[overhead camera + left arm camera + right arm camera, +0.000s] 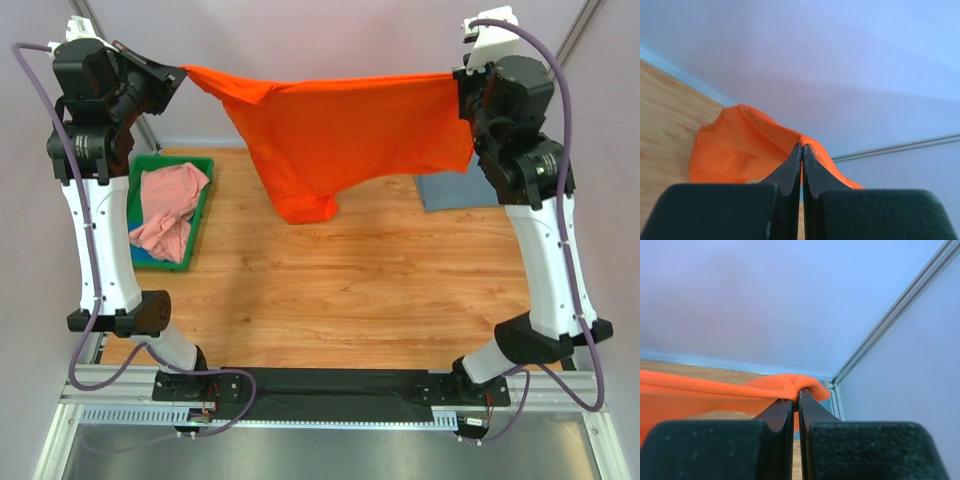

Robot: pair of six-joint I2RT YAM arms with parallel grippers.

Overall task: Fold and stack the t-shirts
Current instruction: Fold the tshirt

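Observation:
The bright orange t-shirt (340, 135) hangs stretched in the air between my two grippers, high above the far part of the wooden table. My left gripper (183, 72) is shut on its left corner; the cloth shows beyond the shut tips in the left wrist view (740, 150). My right gripper (458, 78) is shut on its right corner, with cloth bunched over the tips in the right wrist view (785, 385). A salmon pink t-shirt (168, 208) lies crumpled in the green tray (204, 205). A slate grey-blue t-shirt (455, 188) lies folded at the far right, partly behind my right arm.
The green tray stands at the table's left side beside my left arm. The wooden tabletop (340, 290) stretches between the arms. Pale walls enclose the far side, with a metal frame post (890, 315) at the right corner.

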